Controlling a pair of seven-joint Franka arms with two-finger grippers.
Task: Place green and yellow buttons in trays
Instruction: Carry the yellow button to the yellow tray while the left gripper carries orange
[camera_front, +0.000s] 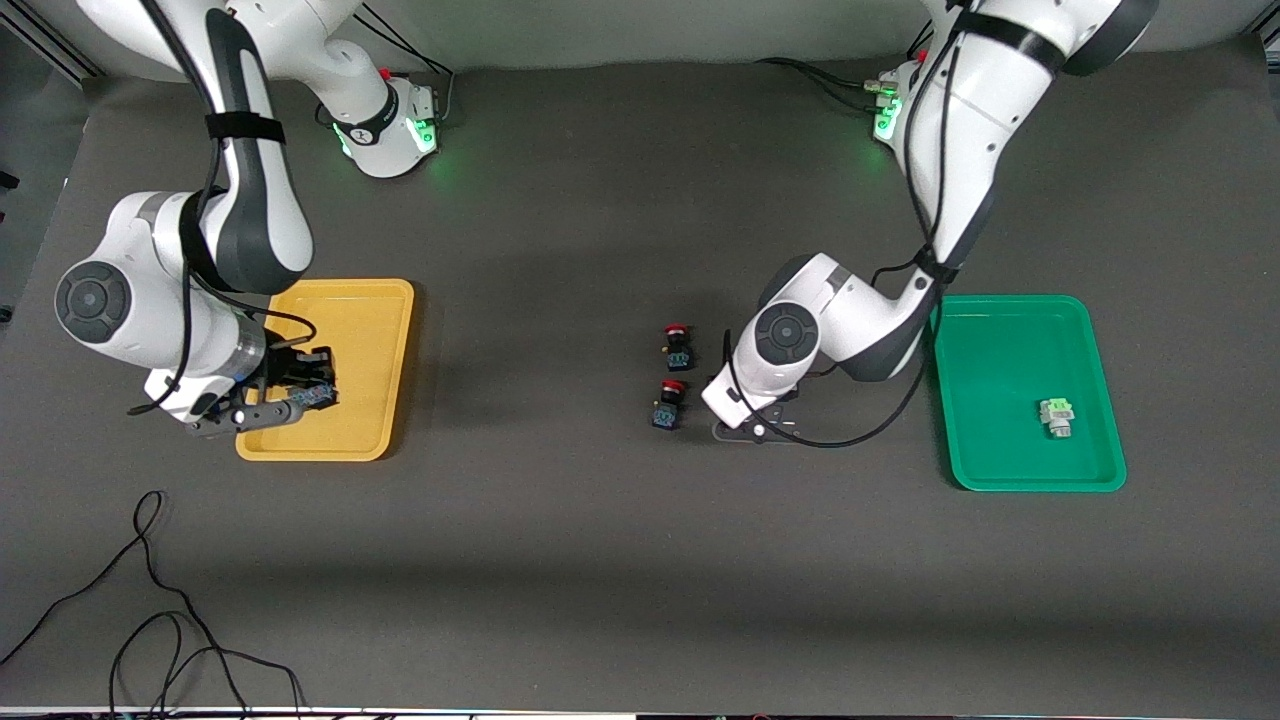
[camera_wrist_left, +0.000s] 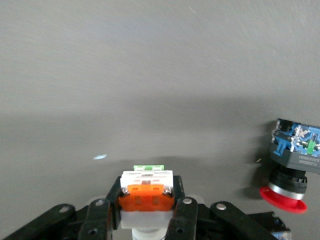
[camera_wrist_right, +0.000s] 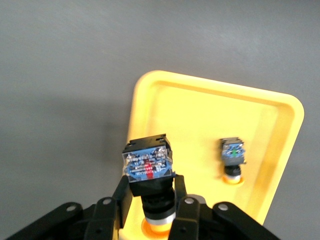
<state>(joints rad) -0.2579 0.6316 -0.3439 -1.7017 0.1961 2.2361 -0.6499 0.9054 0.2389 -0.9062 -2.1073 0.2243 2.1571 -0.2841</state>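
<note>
My right gripper (camera_front: 300, 398) hangs high over the yellow tray (camera_front: 370, 340), shut on a dark-bodied button with a yellow-orange cap (camera_wrist_right: 148, 172), cap down. A second yellow-capped button (camera_wrist_right: 233, 159) lies in that tray (camera_wrist_right: 200, 115). My left gripper (camera_front: 748, 428) is low at the table's middle, beside the red-capped buttons. It is shut on a white-and-orange blocky button with a green face (camera_wrist_left: 146, 192); the wrist hides that button in the front view. A grey-white button with a light green face (camera_front: 1057, 415) lies in the green tray (camera_front: 1000, 350).
Two dark red-capped buttons (camera_front: 679, 345) (camera_front: 668, 403) sit on the table mat beside my left gripper, toward the right arm's end; both show in the left wrist view (camera_wrist_left: 292, 167), one only in part. Loose black cables (camera_front: 150, 600) lie near the front edge at the right arm's end.
</note>
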